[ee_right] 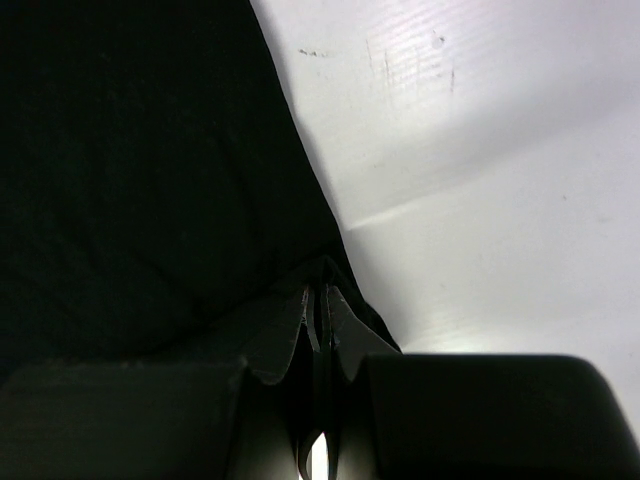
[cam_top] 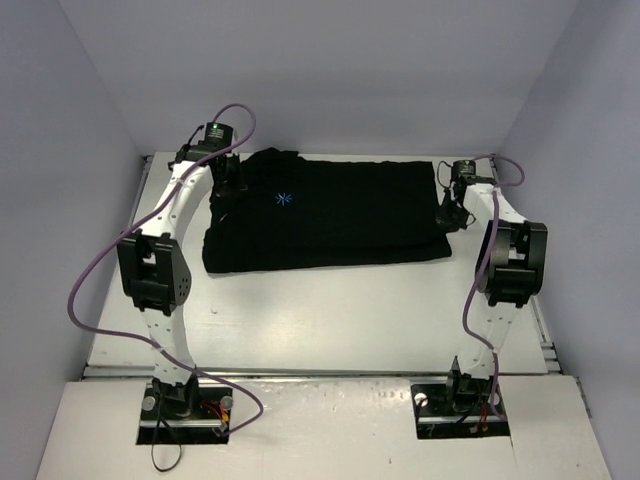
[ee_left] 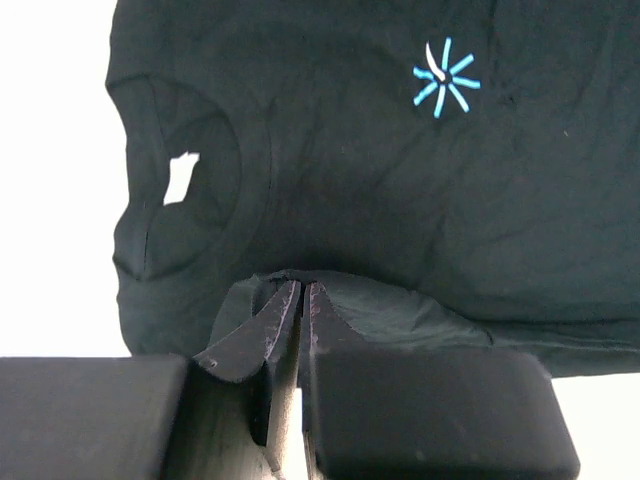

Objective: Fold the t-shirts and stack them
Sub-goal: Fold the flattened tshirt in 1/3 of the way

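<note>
One black t-shirt (cam_top: 340, 215) lies spread across the far half of the white table, its light-blue star logo (cam_top: 284, 199) facing up near its left end. My left gripper (cam_top: 225, 186) is at the shirt's left end by the collar. In the left wrist view the left gripper (ee_left: 302, 286) is shut, pinching a raised fold of the t-shirt (ee_left: 400, 200) just below the collar opening (ee_left: 190, 190). My right gripper (cam_top: 447, 212) is at the shirt's right edge. In the right wrist view the right gripper (ee_right: 322, 291) is shut on the edge of the t-shirt (ee_right: 140, 180).
Grey walls enclose the table (cam_top: 330, 310) on the left, back and right. Purple cables (cam_top: 100, 270) loop beside both arms. The arm bases (cam_top: 185, 400) stand at the near edge, with bare white table surface (ee_right: 480, 150) beside the shirt's right edge.
</note>
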Robot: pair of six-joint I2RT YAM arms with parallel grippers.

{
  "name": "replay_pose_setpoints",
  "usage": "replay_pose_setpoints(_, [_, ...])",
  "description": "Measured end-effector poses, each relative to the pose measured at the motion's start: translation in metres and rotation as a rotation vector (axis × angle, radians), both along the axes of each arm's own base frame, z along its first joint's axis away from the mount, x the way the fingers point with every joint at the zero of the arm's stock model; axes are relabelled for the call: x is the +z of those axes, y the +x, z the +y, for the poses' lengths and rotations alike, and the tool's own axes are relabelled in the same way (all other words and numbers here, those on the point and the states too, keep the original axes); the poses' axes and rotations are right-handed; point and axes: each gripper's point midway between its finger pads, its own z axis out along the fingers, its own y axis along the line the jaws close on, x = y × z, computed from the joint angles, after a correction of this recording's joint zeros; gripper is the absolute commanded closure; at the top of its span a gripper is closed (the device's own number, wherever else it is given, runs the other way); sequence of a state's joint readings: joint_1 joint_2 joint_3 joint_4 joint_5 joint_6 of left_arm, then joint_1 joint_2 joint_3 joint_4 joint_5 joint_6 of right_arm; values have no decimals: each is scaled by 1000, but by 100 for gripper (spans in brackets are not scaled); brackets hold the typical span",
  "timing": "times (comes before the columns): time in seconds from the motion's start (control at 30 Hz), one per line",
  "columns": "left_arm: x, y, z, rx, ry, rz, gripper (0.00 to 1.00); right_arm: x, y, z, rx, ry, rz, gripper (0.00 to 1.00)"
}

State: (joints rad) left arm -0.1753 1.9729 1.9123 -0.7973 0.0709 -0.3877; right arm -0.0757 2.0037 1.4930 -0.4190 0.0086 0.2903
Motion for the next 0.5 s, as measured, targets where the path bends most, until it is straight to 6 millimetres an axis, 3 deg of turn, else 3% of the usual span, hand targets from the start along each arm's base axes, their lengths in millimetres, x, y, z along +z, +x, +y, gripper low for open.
replay_pose_setpoints(0.2, [-18,25,-3,-29,21,5,100,-16,7,1,-11,12,22,98])
replay_pose_setpoints(0.33, [-30,41,-7,-46,25,5,100,-20,13,4,-16,26,24,83])
replay_pose_setpoints(0.47, [-30,59,-11,-67,22,-21,90,-13,25,7,-23,39,-8,71])
replay_pose_setpoints(0.5, [-27,63,-12,-70,22,-33,82,-9,29,6,-24,39,-19,69])
